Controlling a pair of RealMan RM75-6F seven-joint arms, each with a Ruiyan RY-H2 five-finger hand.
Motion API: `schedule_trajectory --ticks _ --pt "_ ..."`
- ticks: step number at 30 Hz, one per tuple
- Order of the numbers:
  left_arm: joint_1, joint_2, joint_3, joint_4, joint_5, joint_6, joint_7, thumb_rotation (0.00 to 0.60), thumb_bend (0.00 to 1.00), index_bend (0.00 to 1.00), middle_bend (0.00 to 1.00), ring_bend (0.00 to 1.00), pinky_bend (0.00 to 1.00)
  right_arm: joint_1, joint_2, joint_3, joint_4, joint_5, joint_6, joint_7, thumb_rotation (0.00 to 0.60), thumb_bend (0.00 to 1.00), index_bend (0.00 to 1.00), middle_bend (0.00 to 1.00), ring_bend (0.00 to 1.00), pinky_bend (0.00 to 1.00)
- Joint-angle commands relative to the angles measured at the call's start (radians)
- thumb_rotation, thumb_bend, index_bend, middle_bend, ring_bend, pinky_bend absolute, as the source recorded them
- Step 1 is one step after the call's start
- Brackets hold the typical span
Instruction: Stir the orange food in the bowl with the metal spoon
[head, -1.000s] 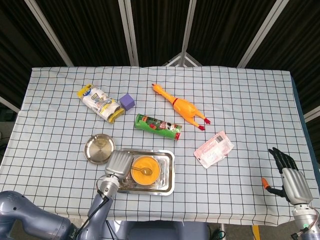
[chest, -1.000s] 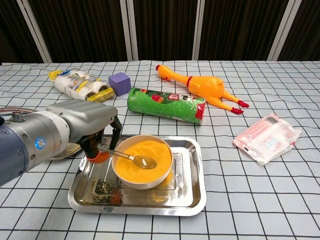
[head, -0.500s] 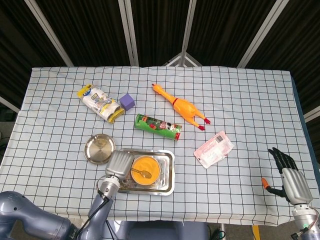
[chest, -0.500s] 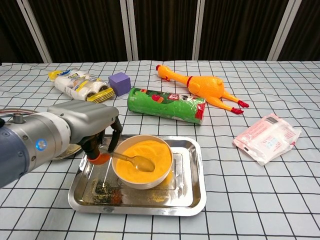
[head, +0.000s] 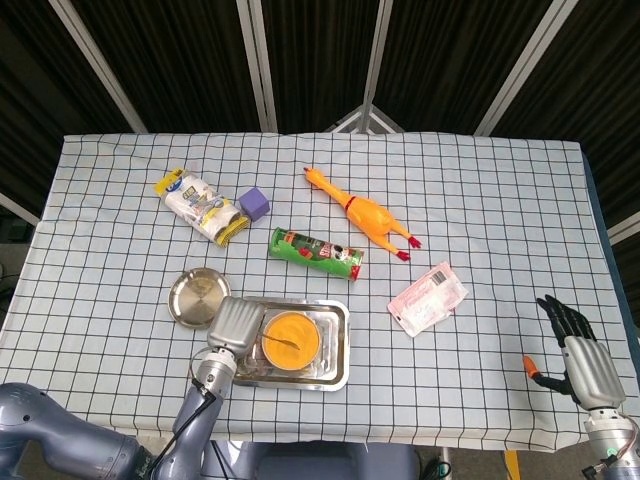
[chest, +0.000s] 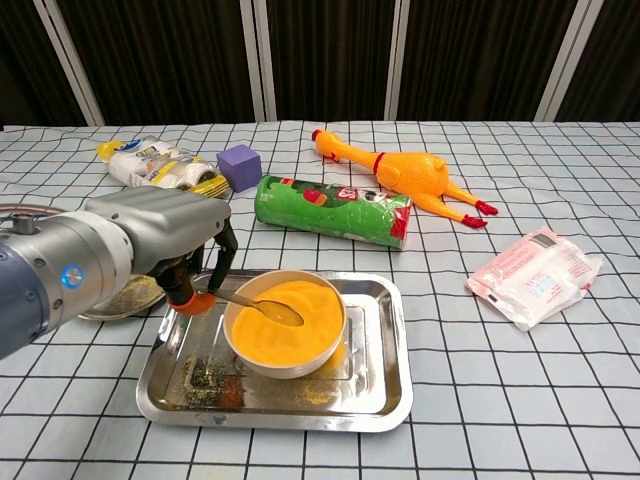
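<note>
Left hand (chest: 185, 250) is gripping the metal spoon (chest: 262, 306), its tip sitting in the orange food (chest: 288, 318) filling the bowl (chest: 285, 358). Bowl is standing in the steel tray (chest: 385, 385) near the table's front edge. Right hand (head: 580, 355) is idling wide open, holding nothing, at the front right corner.

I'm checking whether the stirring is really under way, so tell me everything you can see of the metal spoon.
The metal spoon is slim, shiny and silver-coloured. Its handle end is held by the left hand at the bowl's left side, and the shaft slants down to the right over the rim. Its oval head lies in the orange food, near the middle of the white bowl, with orange coating it. The bowl stands in the metal tray.
</note>
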Motion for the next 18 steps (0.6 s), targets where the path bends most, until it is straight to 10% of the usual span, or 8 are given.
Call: schedule_trajectory --ticks 1,18 --pt "0.001 0.004 -0.001 -0.001 0.005 0.001 -0.002 0.6 0.59 0.6 1.0 1.0 1.0 0.0 0.0 0.0 0.0 0.001 -0.001 0.0 0.6 0.4 0.0 0.0 0.0 0.0" --pt "-0.042 0.035 0.025 0.025 0.099 0.04 0.132 0.6 0.77 0.82 1.0 1.0 1.0 0.0 0.001 0.0 -0.002 0.001 -0.002 0.001 0.6 0.4 0.0 0.0 0.0 0.0"
